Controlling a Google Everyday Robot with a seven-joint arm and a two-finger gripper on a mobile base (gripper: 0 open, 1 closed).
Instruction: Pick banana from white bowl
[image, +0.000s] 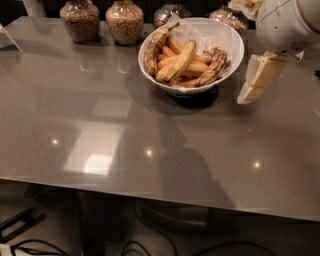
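The white bowl (227, 37) with a paper liner stands at the back middle of the grey table. The banana (177, 61), long and pale yellow, lies on top of the pile in it, slanting from lower left to upper right. Brown-speckled bananas (213, 66) and shorter orange-yellow ones lie around it. My gripper (260, 77) hangs to the right of the bowl, above the table, apart from the bowl and holding nothing that I can see.
Glass jars of grain (80, 20) (125, 21) stand at the back left, more jars (170, 11) behind the bowl. The table's front edge (150, 192) runs across the lower part, with cables on the floor below.
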